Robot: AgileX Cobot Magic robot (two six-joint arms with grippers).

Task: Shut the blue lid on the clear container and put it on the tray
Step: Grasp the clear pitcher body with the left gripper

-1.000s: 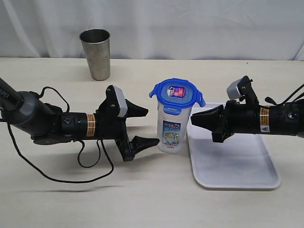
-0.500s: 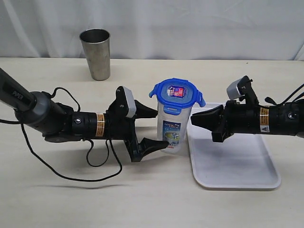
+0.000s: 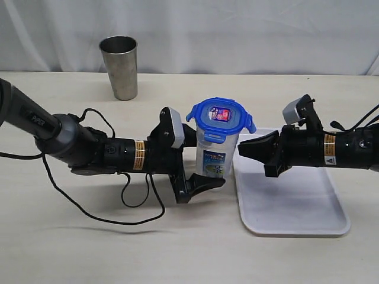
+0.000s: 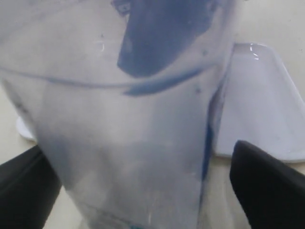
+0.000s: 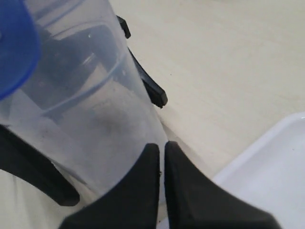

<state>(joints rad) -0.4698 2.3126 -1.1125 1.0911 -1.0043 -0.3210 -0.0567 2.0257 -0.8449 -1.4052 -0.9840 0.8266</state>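
Nearest to us lies the bare cream table (image 3: pixel 89 254). On its right side is the tray (image 3: pixel 296 207), flat and white, with nothing standing on it.

Just beside the tray's left rim, on the table and not on the tray, stands the clear container (image 3: pixel 212 165), upright, with its printed label turned towards us. The left gripper (image 3: pixel 204 158) reaches in from the left and straddles the container low on its body. One black finger passes in front of the base and the other goes behind the wall. Its jaws are spread wide. In the left wrist view the container fills the gap between them, and a strip of table shows between its wall and one finger (image 4: pixel 267 191), so nothing is clamped.

From the right, over the tray, the right gripper (image 3: pixel 241 148) points at the container's side, about midway up. Its jaws are pressed together, the two fingers (image 5: pixel 143 191) lying side by side with only a hairline between them. We cannot tell whether their tips touch the plastic.

The blue lid (image 3: pixel 220 118) sits on top of the container. Two of its flaps stick out at the sides, so it may not be latched all round.

Farther back on the left stands a steel cup (image 3: pixel 120 65), well apart from everything else. Behind it hangs a white cloth (image 3: pixel 249 29).
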